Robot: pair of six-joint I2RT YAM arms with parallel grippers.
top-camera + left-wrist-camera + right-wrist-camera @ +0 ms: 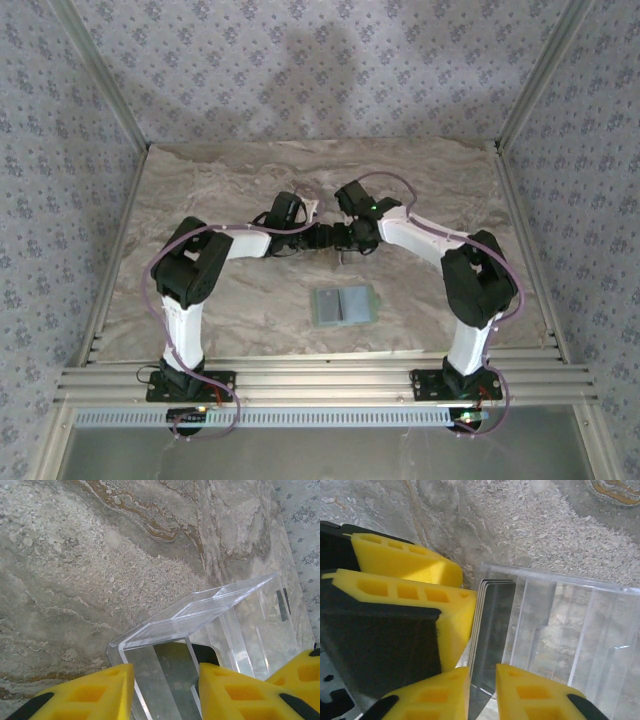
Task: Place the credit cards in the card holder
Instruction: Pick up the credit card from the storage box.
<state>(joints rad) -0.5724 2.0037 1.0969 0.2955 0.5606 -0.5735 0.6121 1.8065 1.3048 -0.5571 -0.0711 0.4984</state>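
Right gripper [482, 675], yellow pads close up: jaws narrow, straddling the credit cards [492, 625]. Cannot tell whether the pads press the stack or stand just off it.

Cards: thin dark stack, on edge, at one end of a clear plastic case [570, 625], seemingly just inside its end wall.

Left gripper [165, 672] at that same end of the case, jaws part-closed across the case's corner, apparently holding it tilted.

Another thing [342, 305]: flat on the marbled table [220, 190], two panels spread, well apart from the case, on its arm-base side. No card in it that I can make out.

Step, as I read it: getting the stack into the case, which is the card holder. To do it well, pinch the flat faces squarely and slide in along the case's walls, not across them. Left arm should hold the case steady, or the stack may fan out and slip.
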